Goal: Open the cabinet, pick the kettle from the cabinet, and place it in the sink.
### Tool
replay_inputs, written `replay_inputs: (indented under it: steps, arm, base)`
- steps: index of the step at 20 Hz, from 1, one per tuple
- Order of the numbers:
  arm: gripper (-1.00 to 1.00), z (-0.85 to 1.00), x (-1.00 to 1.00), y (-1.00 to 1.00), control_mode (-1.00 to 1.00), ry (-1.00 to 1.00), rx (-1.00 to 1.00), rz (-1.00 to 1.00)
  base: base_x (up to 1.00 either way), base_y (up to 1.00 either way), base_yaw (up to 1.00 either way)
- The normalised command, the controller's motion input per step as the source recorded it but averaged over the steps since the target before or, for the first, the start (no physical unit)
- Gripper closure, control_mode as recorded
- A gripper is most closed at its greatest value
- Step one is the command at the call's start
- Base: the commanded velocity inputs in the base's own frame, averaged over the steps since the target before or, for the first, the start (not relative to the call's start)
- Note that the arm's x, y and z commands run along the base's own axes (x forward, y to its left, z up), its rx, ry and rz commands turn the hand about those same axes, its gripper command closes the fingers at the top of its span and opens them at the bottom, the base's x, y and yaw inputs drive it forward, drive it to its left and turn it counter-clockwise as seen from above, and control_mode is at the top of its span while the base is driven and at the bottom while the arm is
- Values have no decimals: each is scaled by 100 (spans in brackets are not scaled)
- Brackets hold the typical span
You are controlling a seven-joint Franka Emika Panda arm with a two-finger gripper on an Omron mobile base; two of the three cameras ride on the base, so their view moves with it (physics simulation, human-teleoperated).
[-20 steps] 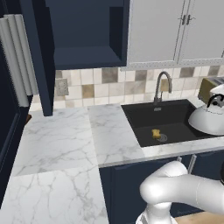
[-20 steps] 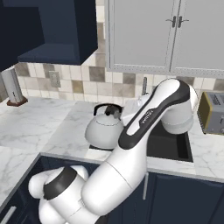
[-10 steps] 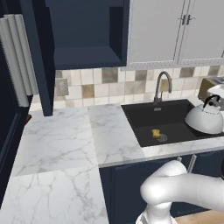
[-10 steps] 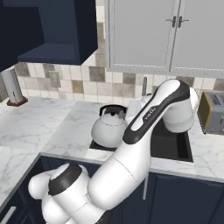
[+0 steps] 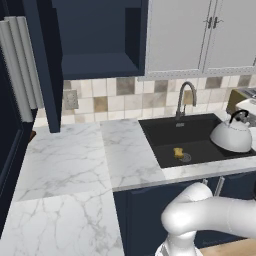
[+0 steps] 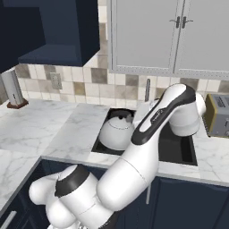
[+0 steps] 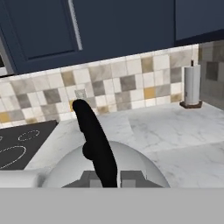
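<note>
The white-silver kettle point(image 5: 231, 136) point(image 6: 115, 132) hangs low over the black sink point(image 5: 192, 131) point(image 6: 180, 150), between the basin's walls. In the hand view my gripper point(image 7: 109, 178) is shut on the kettle's black arched handle point(image 7: 94, 140), with the dome point(image 7: 65, 168) just below the fingertips. The navy cabinet point(image 5: 95, 42) point(image 6: 53, 31) stands open, showing a bare shelf, and its door point(image 5: 47, 65) is swung out to the left. The door's recessed panel and slim silver handle point(image 7: 75, 22) show at the top of the hand view. My arm partly hides the gripper in the right base view.
A steel gooseneck faucet point(image 5: 183, 97) rises behind the sink. A small yellow item point(image 5: 178, 152) lies on the basin floor. A yellowish toaster point(image 6: 218, 115) stands right of the sink, a paper towel roll point(image 6: 12, 88) at the far left. Light grey cabinets point(image 6: 170, 36) hang above.
The kettle has shifted forward from over the sink's front edge to over the basin and sunk a little. My gripper has stayed shut on its handle.
</note>
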Motion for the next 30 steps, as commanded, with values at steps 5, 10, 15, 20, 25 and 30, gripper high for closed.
replay_inputs:
  steps: [5, 10, 15, 20, 25, 30]
  arm:
    - [100, -19, 32, -4, -100, 0, 0, -11]
    - [100, -21, 33, 0, -100, 0, 0, -13]
    - [100, -21, 29, -2, -100, 0, -1, -10]
    - [100, -22, 22, -7, -100, 0, -2, -3]
    - [100, -21, 18, -9, -100, 0, -7, 0]
    - [100, -22, 23, -10, -100, 0, -10, 0]
  base:
    - [0, 0, 0]
    - [0, 0, 0]
    - [0, 0, 0]
    - [0, 0, 0]
    - [0, 0, 0]
    - [0, 0, 0]
